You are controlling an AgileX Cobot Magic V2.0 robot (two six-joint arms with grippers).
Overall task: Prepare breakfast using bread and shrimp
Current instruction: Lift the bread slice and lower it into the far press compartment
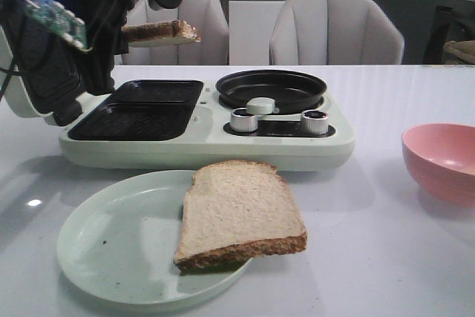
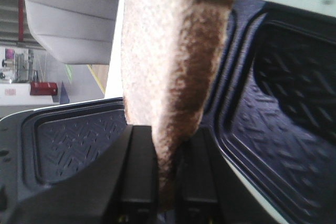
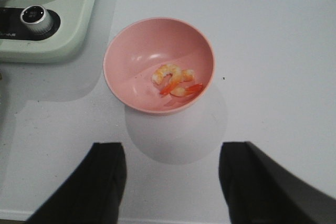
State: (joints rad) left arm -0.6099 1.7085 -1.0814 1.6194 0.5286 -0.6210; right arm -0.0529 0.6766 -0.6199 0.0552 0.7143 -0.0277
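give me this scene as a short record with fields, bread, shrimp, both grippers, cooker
held bread: slice clamped in left gripper, raised above the open sandwich tray
second bread: slice lying on pale green plate, one edge over the rim
shrimp: few pieces in pink bowl
right gripper: open, above table near the bowl, holding nothing
cooker: pale green unit, lid up, round pan empty, two silver knobs
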